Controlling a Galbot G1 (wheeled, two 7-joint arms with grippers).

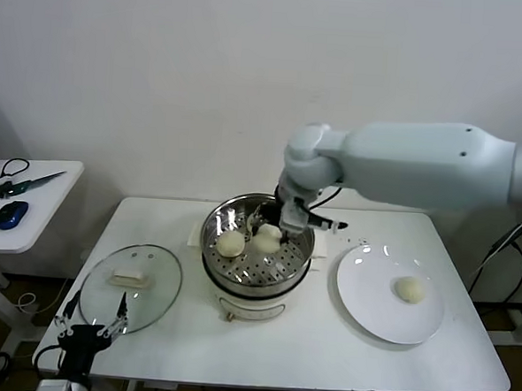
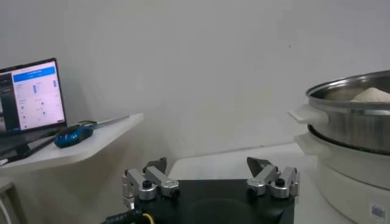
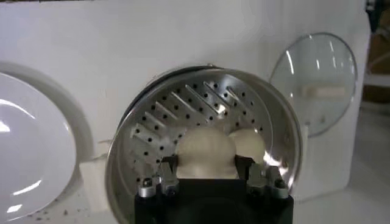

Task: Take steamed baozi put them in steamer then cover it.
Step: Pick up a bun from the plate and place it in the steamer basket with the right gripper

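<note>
Left pincer (image 1: 90, 330) waits spread wide at the counter's (image 1: 304, 358) near left corner, just short of the glass cover (image 1: 131, 287) at the cover's 7 o'clock. Your right pincer (image 3: 209, 172) is clamped on a baozi (image 3: 206, 151) inside the steamer (image 1: 255, 270), another bun (image 1: 231, 242) at its 9. One baozi (image 1: 409, 290) sits on the plate (image 1: 369, 308) at 4 o'clock, nearer your right arm.

right gripper (image 3: 207, 176) hides baozi's (image 3: 206, 152) lower half; steamer (image 2: 356, 115) cut off.
</note>
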